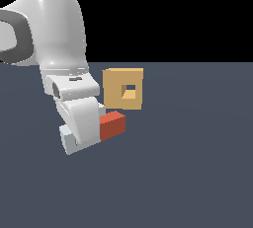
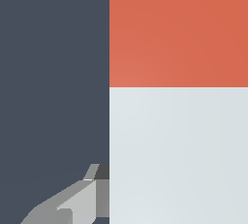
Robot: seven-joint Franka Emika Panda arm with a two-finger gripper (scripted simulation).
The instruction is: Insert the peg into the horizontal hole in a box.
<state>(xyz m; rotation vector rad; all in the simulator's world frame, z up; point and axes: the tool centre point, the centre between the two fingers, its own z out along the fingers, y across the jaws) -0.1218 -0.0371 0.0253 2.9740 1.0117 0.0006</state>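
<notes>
Peg (image 2: 178, 97) fills wrist view, red half meeting pale half. One of the fingers (image 2: 77, 201) touches pale half's edge; grip looks closed on peg, other side hidden. In exterior view, peg lies low on tabletop (image 1: 197, 172), red end toward box (image 1: 123, 89), just short. Hole (image 1: 129, 92) faces camera, unfilled.

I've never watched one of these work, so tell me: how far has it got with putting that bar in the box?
Early stage. The gripper is down around the peg, one finger against its pale half; whether it is clamped, I cannot tell. The peg sits low beside the box, outside the hole. Lifting, aligning and inserting remain.
</notes>
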